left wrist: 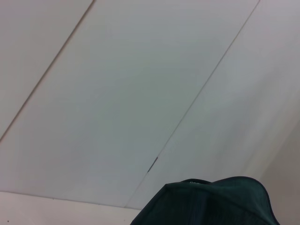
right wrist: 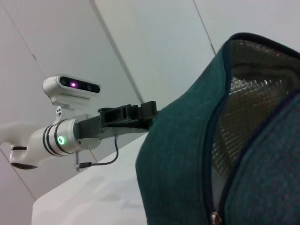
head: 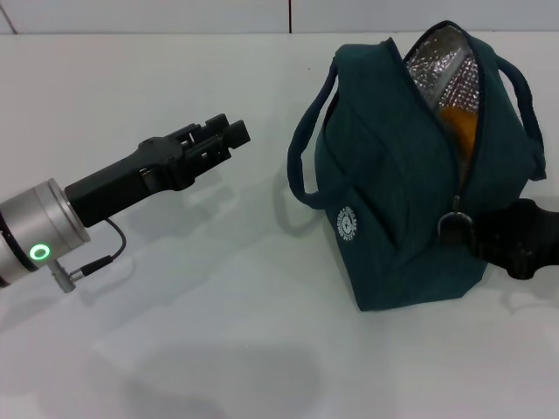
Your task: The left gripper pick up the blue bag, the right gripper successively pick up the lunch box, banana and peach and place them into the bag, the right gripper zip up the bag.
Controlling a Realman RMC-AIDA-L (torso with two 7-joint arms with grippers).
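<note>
The blue bag [head: 393, 201] stands on the white table, right of centre. Its top gapes and shows the silver lining [head: 445, 65]. A yellow-orange patch of the banana [head: 459, 124] shows inside the opening. The lunch box and the peach are out of view. My right gripper [head: 477, 234] reaches in from the right edge, and its tip meets the metal ring pull [head: 451, 225] low on the bag's near end. My left gripper [head: 231, 133] hovers open, left of the bag and clear of its handle [head: 301, 148]. The right wrist view shows the bag [right wrist: 183, 154] close up, with the left gripper [right wrist: 143, 112] behind it.
Bare white tabletop [head: 218, 332] stretches in front of and to the left of the bag. A white wall runs behind the table. The bag's top [left wrist: 211, 201] shows low in the left wrist view. Its second handle [head: 528, 113] loops out on the far right.
</note>
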